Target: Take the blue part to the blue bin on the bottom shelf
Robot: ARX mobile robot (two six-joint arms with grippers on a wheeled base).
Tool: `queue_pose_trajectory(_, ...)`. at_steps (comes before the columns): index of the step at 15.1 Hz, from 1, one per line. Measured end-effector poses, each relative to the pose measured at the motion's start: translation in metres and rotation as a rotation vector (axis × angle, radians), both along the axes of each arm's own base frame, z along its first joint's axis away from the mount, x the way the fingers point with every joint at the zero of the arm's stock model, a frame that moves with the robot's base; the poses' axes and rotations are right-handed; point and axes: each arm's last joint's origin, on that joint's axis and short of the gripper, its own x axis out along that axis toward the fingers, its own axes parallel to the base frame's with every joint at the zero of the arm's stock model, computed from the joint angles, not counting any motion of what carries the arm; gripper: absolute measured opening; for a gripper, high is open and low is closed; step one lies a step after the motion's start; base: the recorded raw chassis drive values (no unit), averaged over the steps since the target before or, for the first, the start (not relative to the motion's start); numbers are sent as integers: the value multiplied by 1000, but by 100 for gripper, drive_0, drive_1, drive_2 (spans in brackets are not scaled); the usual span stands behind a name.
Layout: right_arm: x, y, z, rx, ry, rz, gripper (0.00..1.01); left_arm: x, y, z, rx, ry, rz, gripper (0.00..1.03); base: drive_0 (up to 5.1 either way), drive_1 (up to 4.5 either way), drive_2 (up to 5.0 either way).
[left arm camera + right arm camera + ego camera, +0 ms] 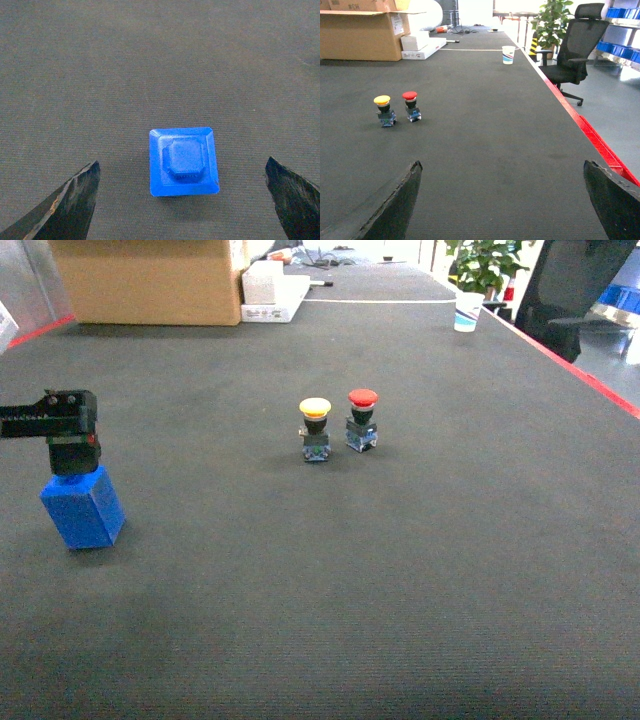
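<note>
Left wrist view gives me the blue part (183, 161) straight below: a matte plastic block, square with a raised octagonal cap, standing near the left edge of the dark ribbed mat (400, 580). My left gripper (182, 200) hangs over it, fingers spread wide, touching nothing. The right gripper (502, 200) is likewise released above bare mat. Mid-surface stand a yellow-capped button (315, 428) and a red-capped button (362, 418), side by side. At the far edge I see a cardboard box (150, 280) and a paper cup (466, 311).
</note>
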Motion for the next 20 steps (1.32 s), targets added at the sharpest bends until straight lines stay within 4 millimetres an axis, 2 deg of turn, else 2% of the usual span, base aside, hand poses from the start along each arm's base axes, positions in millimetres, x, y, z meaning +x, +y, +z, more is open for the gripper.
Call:
queue_pose_trajectory(3,0,0,0,0,0,0,98,8,-4,-17,19,41,8,98,0,0,0)
queue_pose_trajectory(11,0,0,0,0,0,0,98,21,-5,-40,29,91,47,98,0,0,0)
queue_pose_trajectory(13,0,0,0,0,0,0,98,22,-5,-44,28,111,52,77,0,0,0)
queue_pose_trajectory(14,0,0,0,0,0,0,98,22,-5,-45,30,123,52,69,0,0,0)
queue_pose_trajectory(19,0,0,0,0,0,0,98,22,-6,-46,33,128,49,47,0,0,0)
queue_pose_trajectory(20,0,0,0,0,0,0,98,22,-5,-46,32,127,49,45,0,0,0)
